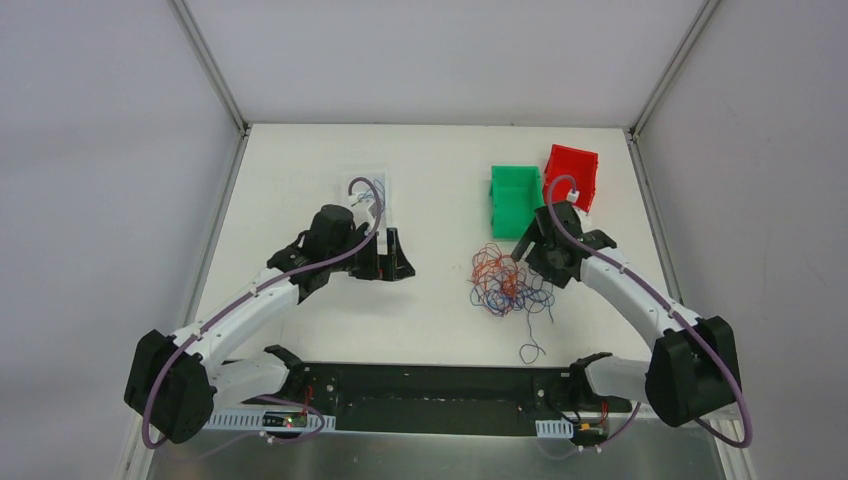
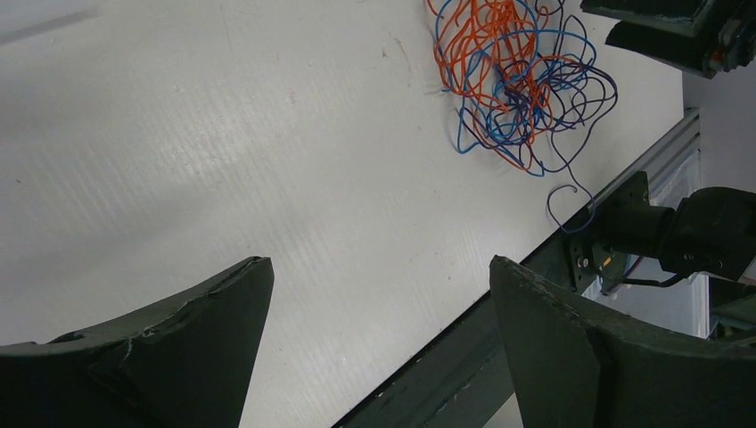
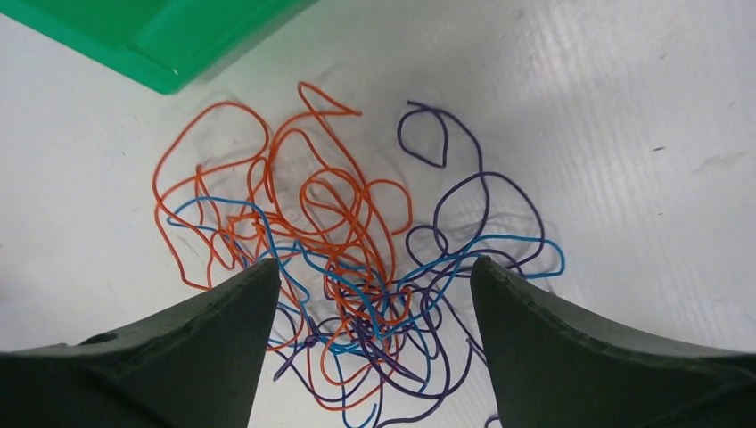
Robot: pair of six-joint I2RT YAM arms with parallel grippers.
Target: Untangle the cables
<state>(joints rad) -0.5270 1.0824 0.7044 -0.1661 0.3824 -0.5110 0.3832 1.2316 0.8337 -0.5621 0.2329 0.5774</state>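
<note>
Near the green bin [image 1: 494, 195] and red bin [image 1: 572, 150], loose on the bench [image 1: 440, 180]: tangled cables [image 1: 508, 283]. Above them, right claw [image 3: 374, 272] released; left claw [image 2: 379, 267] released, well apart.

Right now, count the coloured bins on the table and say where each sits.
2. The green bin sits on the table's far right, just beyond the cable tangle. The red bin stands beside it, nearer the far right corner. Another could be hidden from view.
</note>
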